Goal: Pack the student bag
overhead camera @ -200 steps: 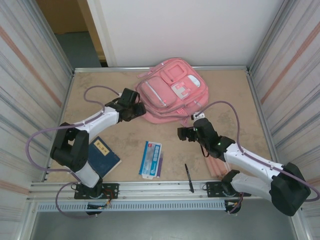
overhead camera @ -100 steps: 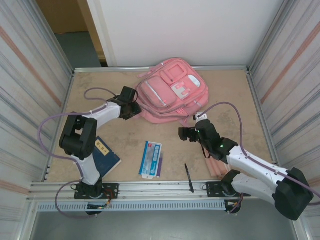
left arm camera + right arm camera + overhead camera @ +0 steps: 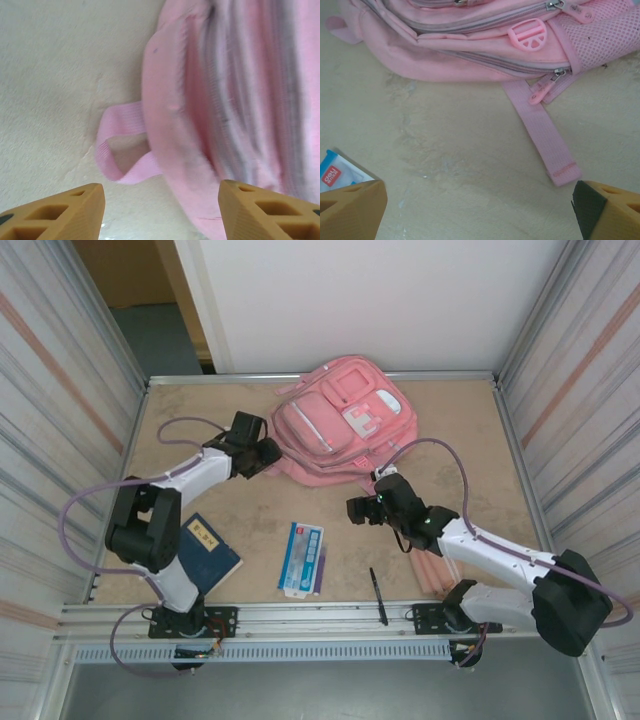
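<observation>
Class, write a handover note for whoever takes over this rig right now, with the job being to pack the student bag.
Left gripper: open, empty, at the student bag's left edge, above a strap loop.
Right gripper: open, empty, over bare table near the bag's front strap.
The bag lies flat at the far side; the zips in the right wrist view look closed.
Done: nothing visibly packed.
Left: the blue book, blue-and-white packet, pen and slim pink case lie loose; open the bag and load them.
</observation>
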Controlling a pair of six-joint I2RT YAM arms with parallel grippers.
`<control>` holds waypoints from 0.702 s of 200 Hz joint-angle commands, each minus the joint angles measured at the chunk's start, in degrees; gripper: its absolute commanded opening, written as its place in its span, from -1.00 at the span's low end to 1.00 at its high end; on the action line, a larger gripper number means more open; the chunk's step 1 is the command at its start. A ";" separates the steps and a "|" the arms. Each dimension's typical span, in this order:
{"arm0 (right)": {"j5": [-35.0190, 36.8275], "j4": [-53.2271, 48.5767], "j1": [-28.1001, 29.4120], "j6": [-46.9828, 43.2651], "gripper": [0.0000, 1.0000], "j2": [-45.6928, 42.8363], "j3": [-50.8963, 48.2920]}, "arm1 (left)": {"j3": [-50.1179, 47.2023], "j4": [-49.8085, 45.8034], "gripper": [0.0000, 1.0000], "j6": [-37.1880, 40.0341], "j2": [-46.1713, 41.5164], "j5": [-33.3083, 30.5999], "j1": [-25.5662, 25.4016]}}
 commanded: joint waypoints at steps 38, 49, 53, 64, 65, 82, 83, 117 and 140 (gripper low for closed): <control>1.17 -1.40 0.97 0.89 0.92 2.27 2.04 | 1.09 5.14 0.17 -2.02 6.21 2.12 1.39; 1.26 -2.24 1.05 1.39 0.92 2.65 2.90 | 1.47 5.02 0.17 -2.41 7.70 2.74 1.38; 1.07 -2.37 1.26 1.36 0.91 2.75 3.11 | 1.43 5.25 0.17 -2.50 8.14 2.70 1.33; 0.96 -2.47 1.72 0.72 0.91 2.80 3.49 | 1.47 5.64 0.16 -2.36 9.16 2.62 1.37; 1.02 -2.45 1.77 0.64 0.92 2.80 3.48 | 1.45 5.64 0.17 -2.33 9.24 2.64 1.34; 2.11 -2.05 2.44 -0.01 0.92 2.97 3.23 | 1.73 5.29 0.13 -2.00 10.18 1.84 1.33; 2.17 -2.06 2.53 0.01 0.92 3.02 3.26 | 1.71 5.29 0.13 -2.02 10.19 1.77 1.36; 2.22 -3.19 2.79 1.04 0.92 3.56 3.48 | 1.06 6.06 0.10 -0.68 9.71 1.11 1.39; 1.19 -4.01 2.57 1.22 0.92 5.25 3.95 | 0.84 6.17 0.17 -0.90 9.52 1.32 1.39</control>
